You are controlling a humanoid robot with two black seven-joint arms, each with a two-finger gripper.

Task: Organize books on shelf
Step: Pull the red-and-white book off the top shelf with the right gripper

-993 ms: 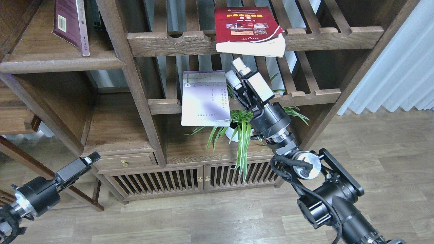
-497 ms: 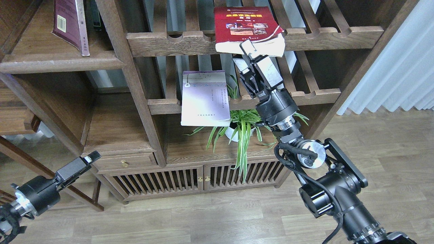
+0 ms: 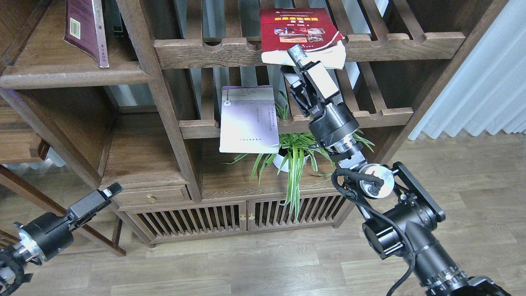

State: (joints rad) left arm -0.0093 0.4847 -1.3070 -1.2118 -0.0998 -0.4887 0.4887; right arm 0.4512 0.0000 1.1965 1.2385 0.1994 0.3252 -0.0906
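Note:
The red book point(image 3: 299, 33) lies flat on the upper slatted rack and overhangs its front rail. My right gripper point(image 3: 292, 62) is open right at the book's overhanging front edge; its upper fingertip point(image 3: 296, 52) overlaps the white page edge, and I cannot tell if it touches. The pale lavender book point(image 3: 248, 119) lies on the lower slatted rack, overhanging too. The maroon book point(image 3: 84, 28) leans on the solid brown shelf point(image 3: 74, 75) at the upper left. My left gripper point(image 3: 110, 192) hangs low at the left, away from all books; its fingers cannot be told apart.
A green spider plant point(image 3: 292, 164) in a white pot stands under the lower rack, close to my right forearm. Slatted cabinet doors point(image 3: 230, 218) and a small drawer point(image 3: 150, 196) sit below. A white curtain point(image 3: 485, 82) hangs at the right, above the wooden floor.
My right gripper has risen slightly near the red book's front edge. The books and my left arm have not moved.

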